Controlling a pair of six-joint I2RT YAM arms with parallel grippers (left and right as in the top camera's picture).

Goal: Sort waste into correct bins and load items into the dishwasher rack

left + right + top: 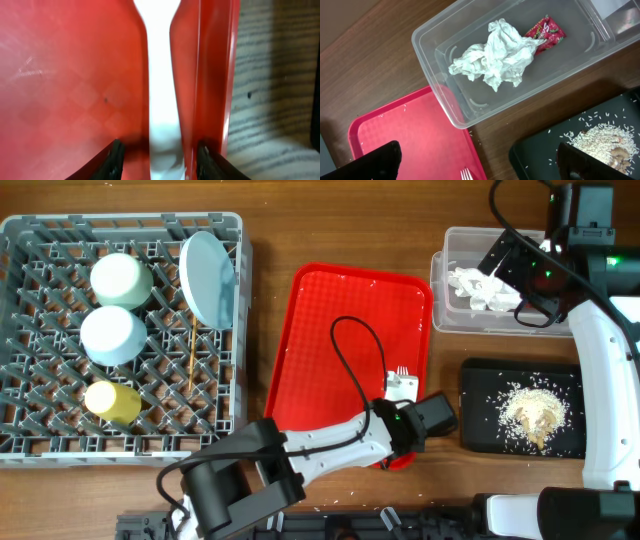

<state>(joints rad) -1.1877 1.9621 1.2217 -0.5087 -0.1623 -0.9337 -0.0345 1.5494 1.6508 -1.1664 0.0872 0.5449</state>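
A white plastic fork [400, 384] lies at the lower right of the red tray [340, 330]. My left gripper [408, 408] is open, its fingers [160, 161] either side of the fork's handle [162, 75] without touching it. My right gripper [510, 268] is open and empty [480, 167] above the clear tub [445, 290], which holds crumpled tissue [495, 55] and a red wrapper [545, 31]. Rice scraps [530, 412] lie on the black tray [480, 380]. The grey rack [40, 440] holds a green bowl [122, 280], a white bowl [112, 335], a yellow cup [112, 402], a plate [208, 278] and chopsticks [190, 355].
A few rice grains are scattered on the red tray [410, 135] and on the wooden table [270, 220] beside it. The fork's tines [466, 174] show at the bottom of the right wrist view. The left arm's cable loops over the tray.
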